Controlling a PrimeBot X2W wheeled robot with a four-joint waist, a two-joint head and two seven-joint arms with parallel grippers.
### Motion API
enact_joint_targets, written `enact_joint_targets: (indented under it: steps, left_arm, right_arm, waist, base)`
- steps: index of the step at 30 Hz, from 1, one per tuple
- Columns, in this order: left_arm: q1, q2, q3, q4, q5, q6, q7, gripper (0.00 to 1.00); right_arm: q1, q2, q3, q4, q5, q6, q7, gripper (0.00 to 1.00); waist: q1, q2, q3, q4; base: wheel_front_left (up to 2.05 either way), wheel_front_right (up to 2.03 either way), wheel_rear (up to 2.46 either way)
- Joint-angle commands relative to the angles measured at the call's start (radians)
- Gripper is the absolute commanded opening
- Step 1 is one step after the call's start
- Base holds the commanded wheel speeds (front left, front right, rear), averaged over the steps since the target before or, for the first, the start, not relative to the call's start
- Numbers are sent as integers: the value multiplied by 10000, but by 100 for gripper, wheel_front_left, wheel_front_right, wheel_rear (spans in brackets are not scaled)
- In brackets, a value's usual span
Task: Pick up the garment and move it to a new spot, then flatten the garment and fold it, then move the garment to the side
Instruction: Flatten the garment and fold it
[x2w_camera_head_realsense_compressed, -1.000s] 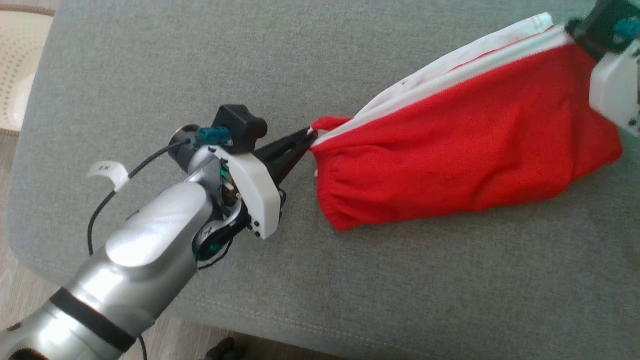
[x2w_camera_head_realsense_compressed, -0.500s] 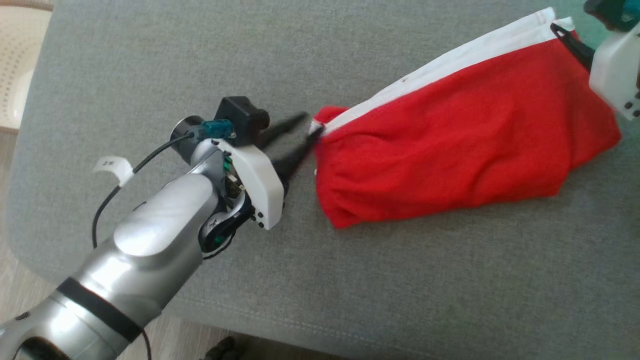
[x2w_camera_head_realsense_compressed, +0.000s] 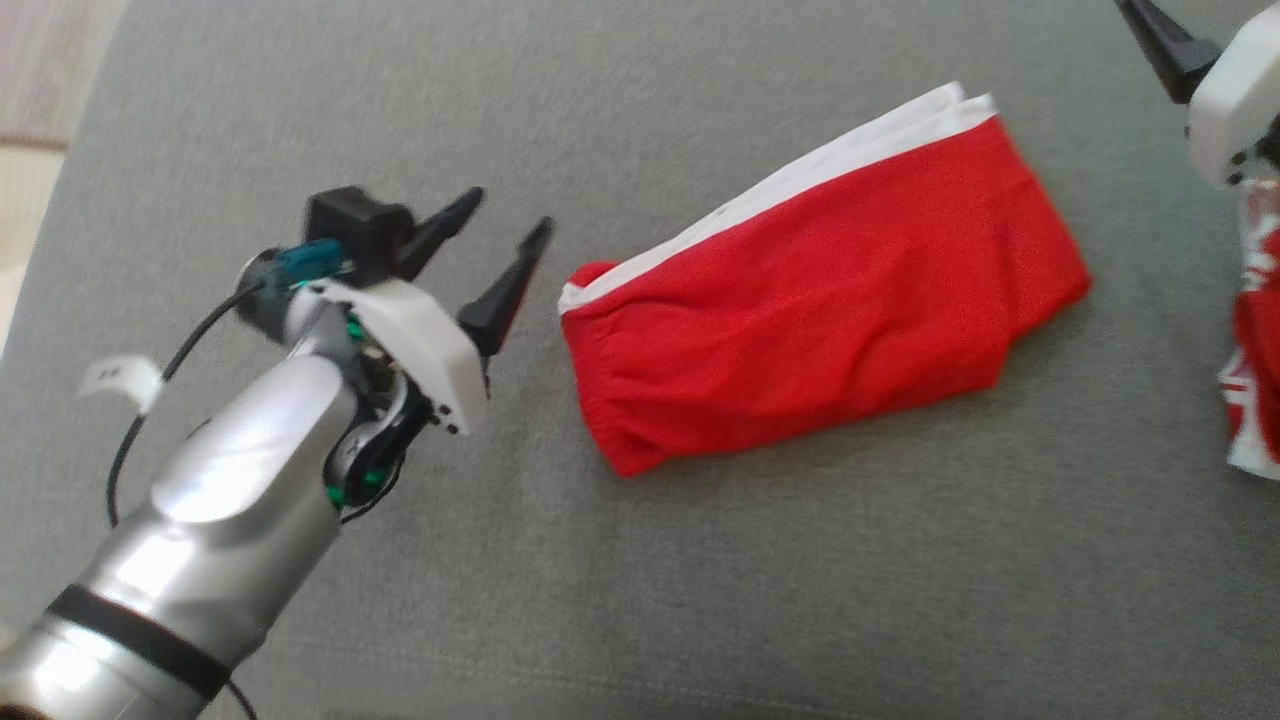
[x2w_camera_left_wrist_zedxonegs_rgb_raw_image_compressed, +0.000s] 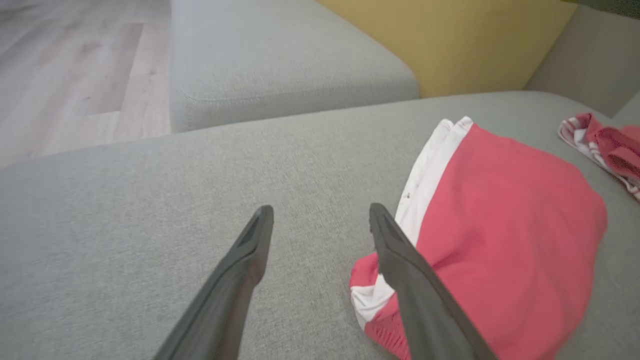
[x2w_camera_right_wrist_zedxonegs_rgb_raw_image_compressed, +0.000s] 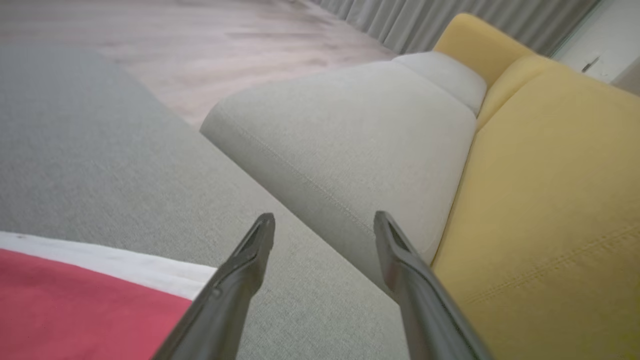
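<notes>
Jaws spread and empty, our left gripper (x2w_camera_head_realsense_compressed: 509, 210) and right gripper (x2w_camera_right_wrist_zedxonegs_rgb_raw_image_compressed: 324, 218) flank the folded red garment (x2w_camera_head_realsense_compressed: 820, 300); next, we reckon, pinch and shift it aside.

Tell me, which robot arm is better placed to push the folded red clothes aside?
Probably the left. The left gripper is open, just beside the near end of the red garment. The right gripper is open too, but points past the garment at the grey cushion.

No readable text; white tag (x2w_camera_head_realsense_compressed: 122, 381) on the cable (x2w_camera_head_realsense_compressed: 185, 345) behind the left claw (x2w_camera_head_realsense_compressed: 509, 208) has marks too blurred to read.
</notes>
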Motion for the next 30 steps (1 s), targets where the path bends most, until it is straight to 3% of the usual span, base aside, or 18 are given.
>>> enact_joint_targets:
  steps: [1,8,14,20,25,30]
  left_arm:
    - [-132,449,602,-309,-124,175,-219,100]
    - [643,700,1437,-844,-564,932,-898,100]
    - [1418,736,2248,-1400,-662,1454,-1178,100]
    - [2632,268,3733,-2629,352,1905,-1220,100]
    - [4348,-655,5527,-3730,1863,1640,-1222,100]
    - [5572,-1676,6871,-4154,2760,960,-1223,100]
  right_arm:
    - [442,98,-299,171,119,-11,-421,100]
    - [1536,1058,-1555,1136,449,-11,-1884,100]
    - [2466,1676,-2701,1325,439,-11,-2303,100]
    - [4036,2275,-5014,467,-334,-11,-2375,100]
    - [6624,3268,-7739,-1738,-2537,-11,-2378,100]
    - [8731,4570,-9611,-3367,-4063,-11,-2379,100]
  waist:
    - [1,0,-576,-428]
    - [1,0,-1552,-961]
    - [1,0,-2051,-1289]
    - [1,0,-2327,-1527]
    - [1,0,-2423,-1780]
    - [1,0,-2468,-1881]
  base:
    - [0,0,0]
    - [0,0,0]
    - [0,0,0]
    - [0,0,0]
    - [0,0,0]
    - [0,0,0]
